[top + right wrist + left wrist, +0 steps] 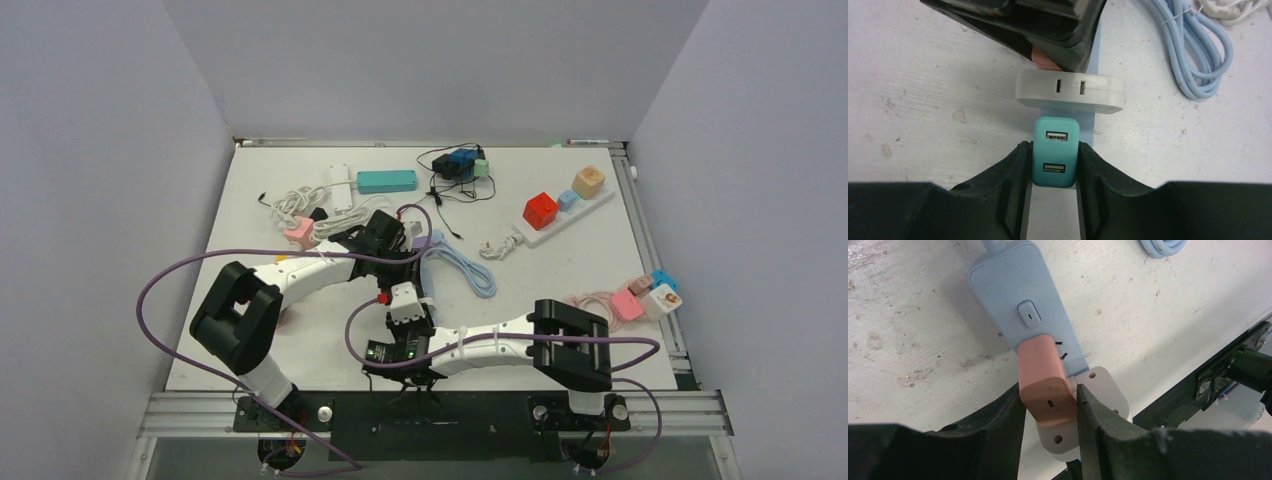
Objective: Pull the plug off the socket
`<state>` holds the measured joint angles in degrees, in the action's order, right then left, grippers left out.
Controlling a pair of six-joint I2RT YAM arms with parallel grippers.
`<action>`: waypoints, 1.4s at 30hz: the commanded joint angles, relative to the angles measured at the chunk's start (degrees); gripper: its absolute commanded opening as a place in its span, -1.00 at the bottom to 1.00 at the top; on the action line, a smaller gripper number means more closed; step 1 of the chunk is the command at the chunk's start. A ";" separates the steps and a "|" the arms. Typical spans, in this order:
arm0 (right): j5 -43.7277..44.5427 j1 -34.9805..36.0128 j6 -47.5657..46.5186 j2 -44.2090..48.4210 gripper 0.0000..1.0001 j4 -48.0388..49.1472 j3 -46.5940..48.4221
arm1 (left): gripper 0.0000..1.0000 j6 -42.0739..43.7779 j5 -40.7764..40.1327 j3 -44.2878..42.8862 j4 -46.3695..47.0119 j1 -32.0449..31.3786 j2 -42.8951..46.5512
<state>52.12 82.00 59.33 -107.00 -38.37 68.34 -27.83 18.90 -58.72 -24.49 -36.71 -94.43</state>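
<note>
The light-blue power strip (1023, 290) lies on the white table, its coiled cord (470, 268) to its right. It carries a salmon-pink plug (1043, 375), a white adapter (1070, 90) and a teal USB plug (1056, 150). My left gripper (1050, 405) is shut on the pink plug, which leans, with two dark slots of the strip showing beside it. My right gripper (1054, 165) is shut on the teal plug, which sits upright on the strip (1089, 125). In the top view both grippers, left (395, 262) and right (405, 300), meet over the strip and hide most of it.
A teal strip (386, 181) and black and blue chargers (455, 165) lie at the back. A white strip with red, blue and tan cubes (565, 215) lies at back right. Pink and blue cubes (645, 295) sit at the right edge. White cables (300, 205) lie at the left.
</note>
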 commanded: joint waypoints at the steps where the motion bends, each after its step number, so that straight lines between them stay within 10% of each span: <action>1: -4.76 -2.39 -0.91 6.31 -0.89 4.51 -4.94 | -1.00 2.79 -2.45 -1.16 -0.51 0.15 -0.24; 9: -10.87 -5.36 -1.74 11.95 -0.89 13.81 -12.60 | -1.00 2.94 -2.55 -1.22 -0.39 0.16 -0.27; 30: 4.81 1.78 0.35 -3.99 -0.89 -8.60 6.50 | -1.00 3.24 -2.55 -1.49 -0.67 0.23 -0.71; 42: 1.03 0.51 -0.22 0.23 -0.89 -2.52 2.40 | -1.00 3.31 -2.54 -1.60 -0.75 0.24 -0.92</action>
<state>54.00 83.00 59.59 -110.93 -42.87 73.06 -27.33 18.65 -58.98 -24.88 -36.64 -94.52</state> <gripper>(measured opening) 0.326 0.347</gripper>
